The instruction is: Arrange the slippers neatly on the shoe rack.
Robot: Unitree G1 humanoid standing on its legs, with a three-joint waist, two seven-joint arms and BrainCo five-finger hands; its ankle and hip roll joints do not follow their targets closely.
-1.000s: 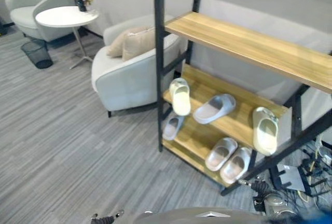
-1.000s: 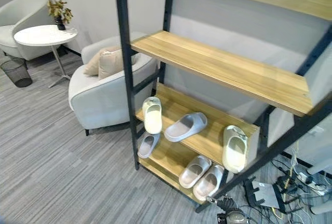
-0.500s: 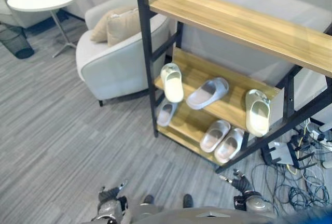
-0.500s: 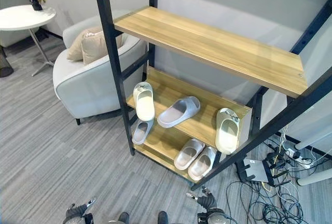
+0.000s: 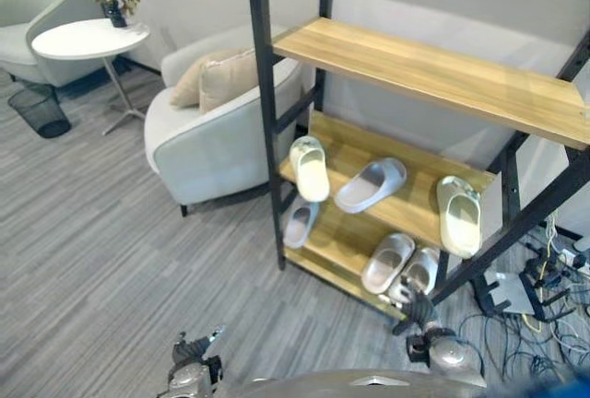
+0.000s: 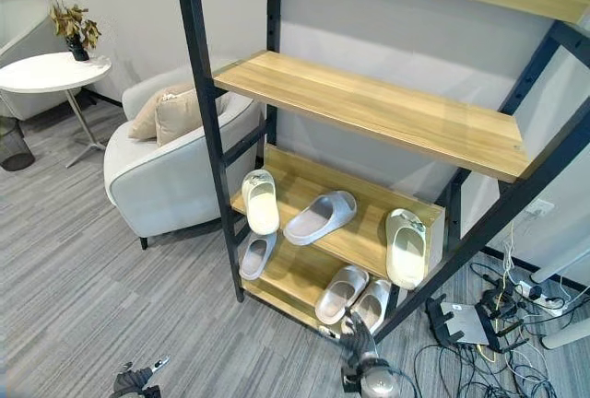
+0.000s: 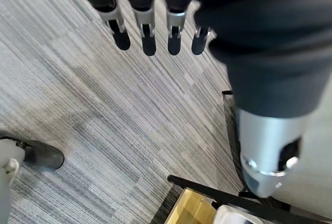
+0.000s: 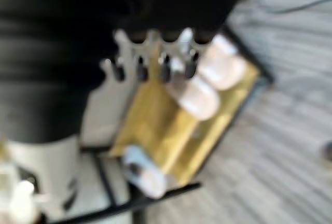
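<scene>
Slippers (image 5: pixel 403 269) on bottom shelf, just beyond right hand (image 5: pixel 421 310)

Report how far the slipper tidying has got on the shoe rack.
Done: the grey pair on the bottom shelf sits side by side. In hand: nothing; the right hand hangs with straight fingers just before that pair, and the left hand hangs open over the carpet. Left: the grey slipper on the middle shelf lies askew between two separated cream slippers, and its likely partner lies alone below.
</scene>
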